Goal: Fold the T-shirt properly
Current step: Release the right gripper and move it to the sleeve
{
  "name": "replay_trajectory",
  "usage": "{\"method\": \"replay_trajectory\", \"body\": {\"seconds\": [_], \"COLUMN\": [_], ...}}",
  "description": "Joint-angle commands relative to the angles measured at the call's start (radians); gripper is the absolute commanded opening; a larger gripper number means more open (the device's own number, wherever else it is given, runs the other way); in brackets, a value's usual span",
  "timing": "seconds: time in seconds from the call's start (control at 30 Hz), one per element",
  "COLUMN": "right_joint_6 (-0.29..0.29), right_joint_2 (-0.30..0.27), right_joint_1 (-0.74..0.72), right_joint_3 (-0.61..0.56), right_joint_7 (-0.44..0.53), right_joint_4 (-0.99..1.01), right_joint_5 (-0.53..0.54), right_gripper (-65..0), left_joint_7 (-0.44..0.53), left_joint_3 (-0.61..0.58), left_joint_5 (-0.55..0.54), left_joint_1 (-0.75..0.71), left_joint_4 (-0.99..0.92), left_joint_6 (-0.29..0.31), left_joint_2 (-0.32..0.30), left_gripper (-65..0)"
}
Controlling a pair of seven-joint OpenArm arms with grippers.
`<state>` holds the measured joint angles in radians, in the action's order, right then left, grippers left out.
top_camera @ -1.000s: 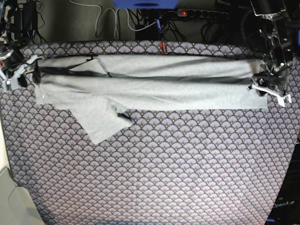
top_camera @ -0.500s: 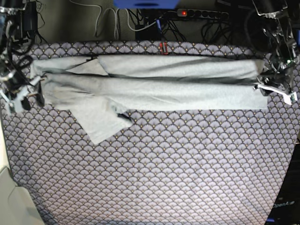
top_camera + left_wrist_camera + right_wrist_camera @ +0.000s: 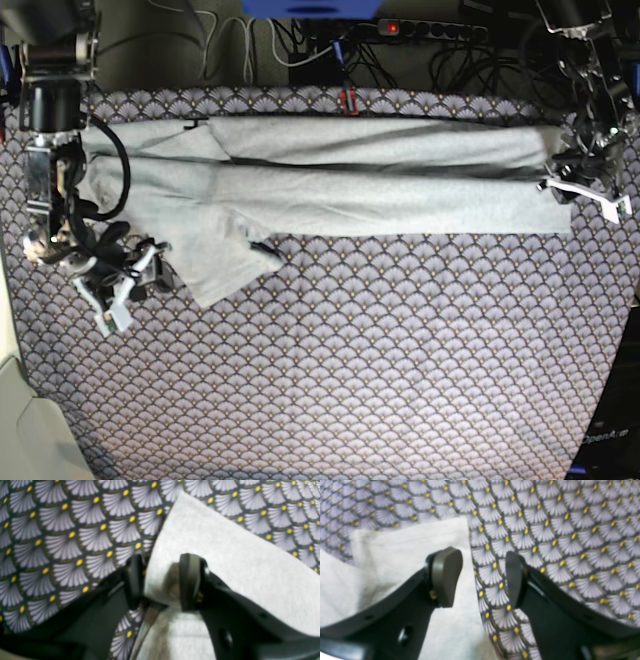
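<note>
The light grey T-shirt point(image 3: 350, 185) lies folded into a long band across the far part of the table. One sleeve point(image 3: 215, 260) sticks out toward me at its left end. My right gripper point(image 3: 130, 290) hovers open just left of that sleeve. In the right wrist view its jaws point(image 3: 483, 577) straddle the sleeve's edge point(image 3: 395, 547), one finger over cloth and one over the tablecloth. My left gripper point(image 3: 580, 195) sits at the band's right end, open. Its jaws point(image 3: 162, 580) stand astride the shirt's corner point(image 3: 225, 555), which lies flat.
The scallop-patterned tablecloth point(image 3: 350, 380) covers the whole table. Behind the far edge lie a power strip point(image 3: 420, 30) and tangled cables point(image 3: 250, 50). A small red clip point(image 3: 348, 98) sits at the far edge. A pale surface point(image 3: 20, 430) shows at the lower left.
My right arm has swung from the shirt's left end down and toward me, to beside the sleeve. The left end now lies flat. The left arm has hardly moved.
</note>
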<state>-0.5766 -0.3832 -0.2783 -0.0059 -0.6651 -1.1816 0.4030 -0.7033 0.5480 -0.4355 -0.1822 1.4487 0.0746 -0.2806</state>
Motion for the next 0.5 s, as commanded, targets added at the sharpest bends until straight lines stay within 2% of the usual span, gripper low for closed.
{"method": "replay_trajectory", "body": {"seconds": [0.0,0.2,0.47], "right_joint_6": [-0.004,-0.004,-0.004], "right_joint_2": [-0.012,0.01,0.031], "right_joint_1": [-0.045,-0.086,-0.095], "right_joint_3": [-0.018,-0.059,-0.115], "right_joint_7": [0.043,0.138,0.164], "right_joint_4": [0.013,0.144,0.15], "right_joint_5": [0.017,0.017,0.015], "right_gripper": [-32.4,-32.4,-32.3], "left_joint_7": [0.02,0.02,0.02], "left_joint_3": [0.004,0.007,0.005], "left_joint_5": [-0.006,-0.006,-0.006], "left_joint_1": [0.01,0.01,0.013], "left_joint_4": [0.02,0.02,0.02], "left_joint_6": [0.001,0.001,-0.003], "left_joint_2": [-0.016,-0.016,-0.016], "left_gripper": [-40.4,-40.4,-40.4]}}
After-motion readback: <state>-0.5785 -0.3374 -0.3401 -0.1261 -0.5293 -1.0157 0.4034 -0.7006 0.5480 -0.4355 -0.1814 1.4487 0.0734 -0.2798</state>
